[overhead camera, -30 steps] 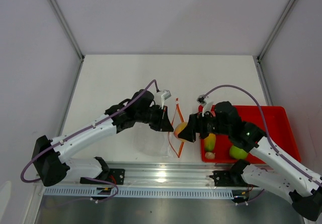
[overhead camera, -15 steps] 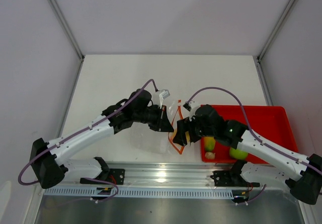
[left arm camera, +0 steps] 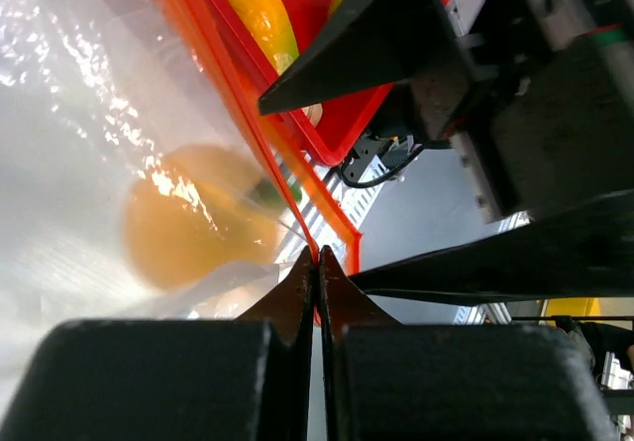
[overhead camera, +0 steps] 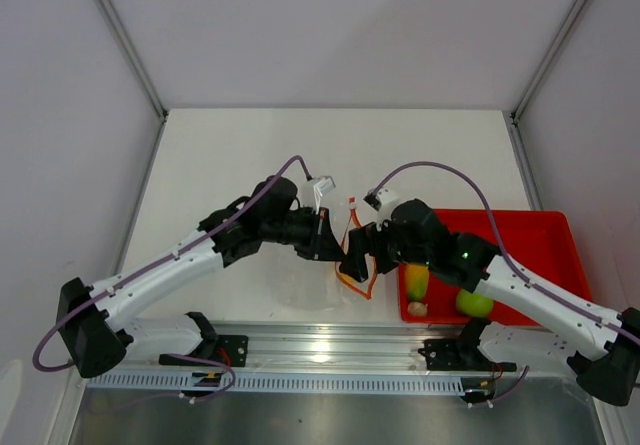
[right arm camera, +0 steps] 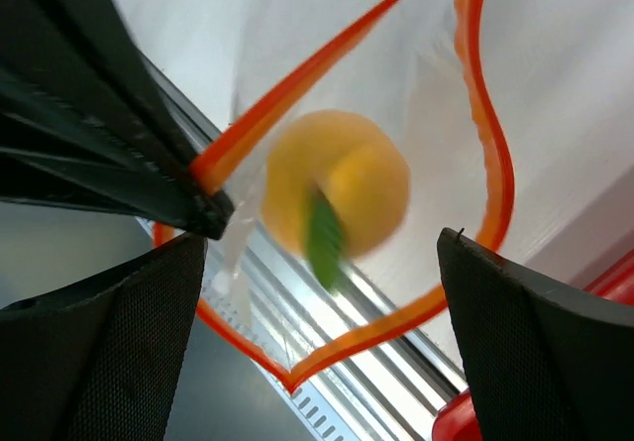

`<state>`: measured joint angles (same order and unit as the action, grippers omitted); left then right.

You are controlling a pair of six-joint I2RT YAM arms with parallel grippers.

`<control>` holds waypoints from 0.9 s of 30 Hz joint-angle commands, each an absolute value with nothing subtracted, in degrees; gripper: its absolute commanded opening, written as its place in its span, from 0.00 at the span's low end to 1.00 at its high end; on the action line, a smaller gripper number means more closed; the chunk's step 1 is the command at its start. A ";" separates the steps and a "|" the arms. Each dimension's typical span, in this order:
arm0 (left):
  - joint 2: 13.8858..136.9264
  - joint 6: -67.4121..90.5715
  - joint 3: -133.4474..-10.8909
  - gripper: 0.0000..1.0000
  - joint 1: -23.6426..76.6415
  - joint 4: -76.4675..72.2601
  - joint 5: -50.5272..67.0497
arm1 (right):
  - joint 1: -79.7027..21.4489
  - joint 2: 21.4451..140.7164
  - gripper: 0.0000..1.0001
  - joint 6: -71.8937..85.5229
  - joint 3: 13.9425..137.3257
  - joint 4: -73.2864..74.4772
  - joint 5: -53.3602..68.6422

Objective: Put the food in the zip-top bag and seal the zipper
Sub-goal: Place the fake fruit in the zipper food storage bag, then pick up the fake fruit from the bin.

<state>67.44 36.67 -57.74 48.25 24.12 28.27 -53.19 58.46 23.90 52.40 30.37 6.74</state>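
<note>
White table (overhead camera: pixel 250 145), left gripper (left arm camera: pixel 317 260) pinching zipper (right arm camera: pixel 317 67), right gripper (right arm camera: pixel 319 251) spread wide, orange (right arm camera: pixel 362 178) inside zip-top bag (left arm camera: pixel 69 94)

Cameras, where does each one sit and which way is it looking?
Top external: above and behind the arms, looking down on the table; both arms show, left gripper and right gripper near each other.
Left wrist: on the left arm, looking past its shut fingers, pinching the zipper, toward the red tray.
Right wrist: on the right arm, looking between its open fingers into the zip-top bag.
Both wrist views share the orange.
</note>
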 commanded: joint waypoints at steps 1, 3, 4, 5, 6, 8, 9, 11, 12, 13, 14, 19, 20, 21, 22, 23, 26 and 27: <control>65.92 37.71 -56.87 0.01 48.16 21.53 29.18 | -53.61 55.29 0.99 23.91 55.81 30.23 7.11; 65.83 37.79 -56.86 0.01 48.16 21.45 29.00 | -53.53 53.97 0.99 24.08 55.98 31.19 6.86; 65.66 37.79 -56.78 0.01 48.16 21.45 29.00 | -53.53 53.70 0.99 24.34 56.60 31.90 6.25; 65.57 37.79 -56.86 0.01 48.16 21.36 29.00 | -53.53 53.27 0.99 24.52 56.78 32.60 5.54; 65.57 37.79 -57.13 0.01 48.16 21.44 28.92 | -53.44 52.57 0.99 24.78 57.13 34.00 4.49; 65.22 37.62 -57.39 0.01 48.16 21.71 28.74 | -53.53 51.51 0.99 25.57 58.09 35.50 0.72; 65.04 37.53 -57.65 0.01 48.08 22.14 28.57 | -53.53 50.46 0.99 25.92 58.36 37.16 -1.21; 64.52 37.44 -57.74 0.00 47.99 22.32 28.30 | -53.35 49.40 1.00 28.20 58.88 38.84 -9.03; 64.42 37.44 -57.40 0.01 47.81 22.32 28.39 | -53.26 48.70 0.99 29.00 59.23 40.94 -11.49; 64.25 37.44 -57.39 0.01 47.81 22.24 28.39 | -52.48 48.60 0.99 29.61 59.59 42.00 -13.08; 64.07 37.35 -57.31 0.01 47.73 22.24 28.30 | -51.77 48.60 0.99 30.92 60.02 43.06 -15.01; 63.20 37.79 -55.99 0.01 47.64 20.83 29.09 | -42.82 51.59 0.99 35.41 62.31 50.62 -17.92; 63.11 37.79 -55.73 0.01 47.64 20.74 29.09 | -41.15 51.85 0.99 36.55 62.05 51.23 -18.63; 62.58 37.62 -55.37 0.01 47.64 20.66 29.09 | -39.57 52.03 0.99 38.30 61.18 51.59 -18.63; 62.32 37.53 -55.20 0.01 47.55 20.65 29.09 | -36.16 51.94 0.99 38.93 60.74 51.50 -18.37; 62.14 37.44 -54.85 0.01 47.55 20.65 28.92 | -34.47 51.94 0.99 39.46 60.30 51.59 -18.02; 61.09 37.35 -53.88 0.01 47.11 20.30 28.92 | -28.33 50.54 0.99 41.83 58.28 50.20 -16.96; 60.65 37.35 -53.70 0.01 47.02 20.04 29.00 | -26.73 50.28 0.99 43.32 57.40 49.75 -16.27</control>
